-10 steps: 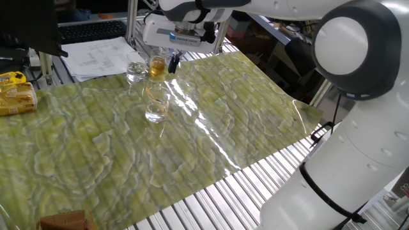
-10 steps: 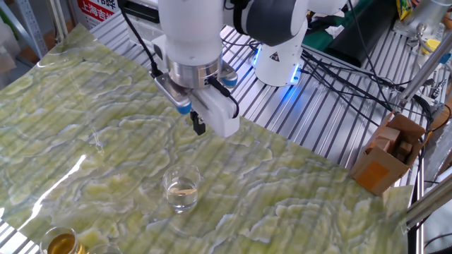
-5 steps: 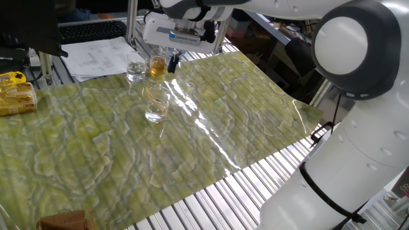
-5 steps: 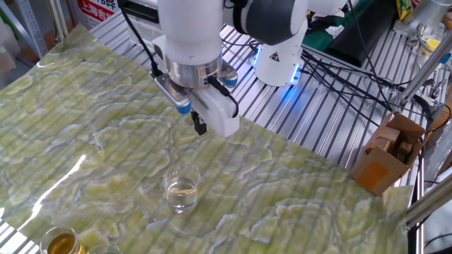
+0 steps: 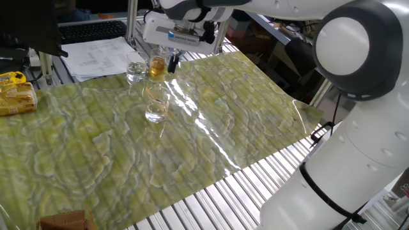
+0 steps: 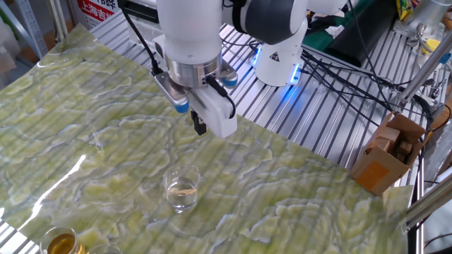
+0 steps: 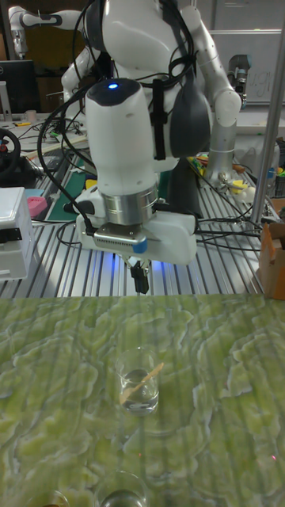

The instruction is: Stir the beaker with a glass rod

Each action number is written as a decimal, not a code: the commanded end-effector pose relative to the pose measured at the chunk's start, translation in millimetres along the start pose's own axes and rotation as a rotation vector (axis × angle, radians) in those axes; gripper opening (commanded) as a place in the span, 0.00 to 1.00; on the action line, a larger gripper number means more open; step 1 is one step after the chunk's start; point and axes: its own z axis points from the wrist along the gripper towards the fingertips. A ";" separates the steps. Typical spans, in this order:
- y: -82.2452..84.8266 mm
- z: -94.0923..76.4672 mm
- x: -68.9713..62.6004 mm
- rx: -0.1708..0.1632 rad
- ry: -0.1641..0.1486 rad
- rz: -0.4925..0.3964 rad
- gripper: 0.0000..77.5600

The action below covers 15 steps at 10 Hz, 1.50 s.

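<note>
The beaker [image 5: 156, 108] [image 6: 182, 188] [image 7: 139, 382] stands upright on the green patterned mat, with a little clear liquid in it. A thin pale slanted streak [image 7: 142, 378] crosses its inside, and it may be the glass rod leaning there; I cannot tell for sure. My gripper [image 5: 172, 62] [image 6: 199, 125] [image 7: 141, 279] hangs well above the mat, behind the beaker and apart from it. Its dark fingertips are pressed together. I make out no rod between them.
A glass vessel with yellow-amber contents [image 5: 157, 66] [image 6: 62, 243] and another clear glass [image 5: 135, 69] stand at the mat's edge beyond the beaker. Papers [image 5: 96, 54] and a yellow packet [image 5: 16, 96] lie nearby. A cardboard box [image 6: 385, 159] sits off the mat.
My gripper has stayed in place above the mat. The beaker and the other vessels have not moved.
</note>
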 end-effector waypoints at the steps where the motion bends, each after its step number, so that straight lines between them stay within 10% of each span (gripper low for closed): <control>1: 1.9 0.2 -1.0 0.007 -0.007 0.021 0.00; 15: 57.3 64.8 -36.9 0.057 -0.054 0.128 0.00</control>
